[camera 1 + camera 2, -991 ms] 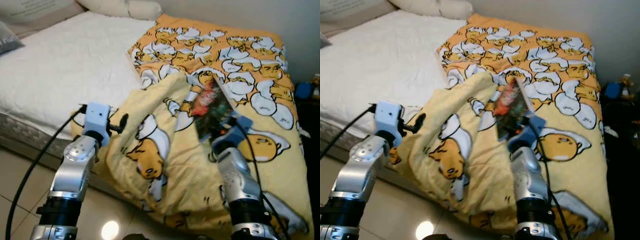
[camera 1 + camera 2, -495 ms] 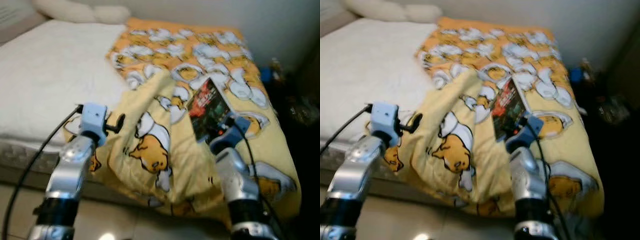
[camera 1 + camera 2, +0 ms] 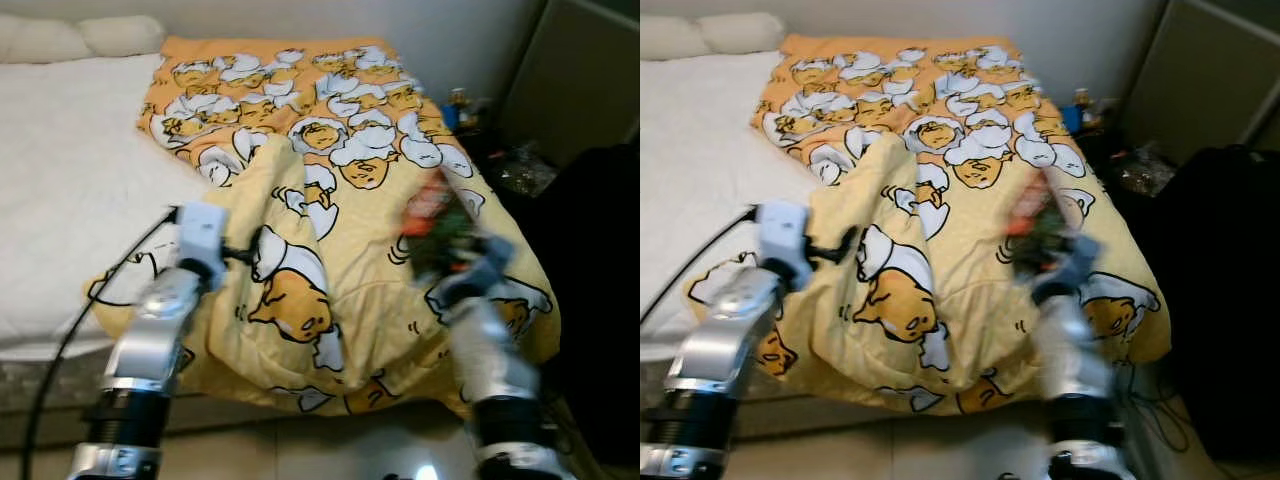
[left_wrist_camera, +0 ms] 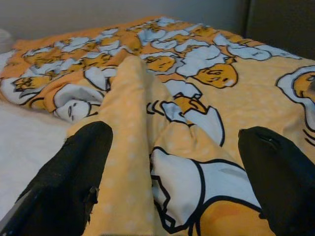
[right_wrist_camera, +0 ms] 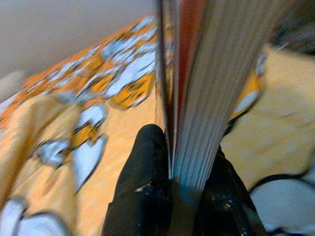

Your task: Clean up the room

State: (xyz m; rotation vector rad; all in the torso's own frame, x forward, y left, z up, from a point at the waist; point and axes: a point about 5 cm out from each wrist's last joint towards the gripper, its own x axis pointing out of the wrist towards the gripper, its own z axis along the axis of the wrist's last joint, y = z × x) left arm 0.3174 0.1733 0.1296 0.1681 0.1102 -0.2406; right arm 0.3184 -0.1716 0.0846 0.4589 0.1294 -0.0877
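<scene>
- The right gripper (image 5: 172,182) is clamped on a book (image 5: 206,64); in the right wrist view the two black fingers (image 5: 142,167) press the lower edge from both sides, so the pages stand upright and edge-on to that camera. Held this way, the book is lifted off the bedding rather than resting on it, which suits carrying it away as part of tidying.
- In the left eye view the book (image 3: 437,225) sits right of centre, blurred, above the right arm and over the yellow blanket (image 3: 330,250).
- The blanket, printed with egg cartoons, covers the right half of the bed (image 3: 70,180). One part is bunched into a raised fold near the middle of the frame, and its lower edge hangs over the mattress side toward the floor.
- The left gripper (image 4: 172,172) is spread wide with nothing between its fingers; the left wrist view looks along them at the blanket's fold. It hovers just beside that fold in the lower left of the head view (image 3: 235,255), probably ready to deal with the bedding.
- Pillows (image 3: 70,35) lie at the upper left, at the head of the bed.
- Dark clutter (image 3: 520,175) sits on the floor by the bed's far corner at upper right, too blurred to identify; it likely remains to be cleared.
</scene>
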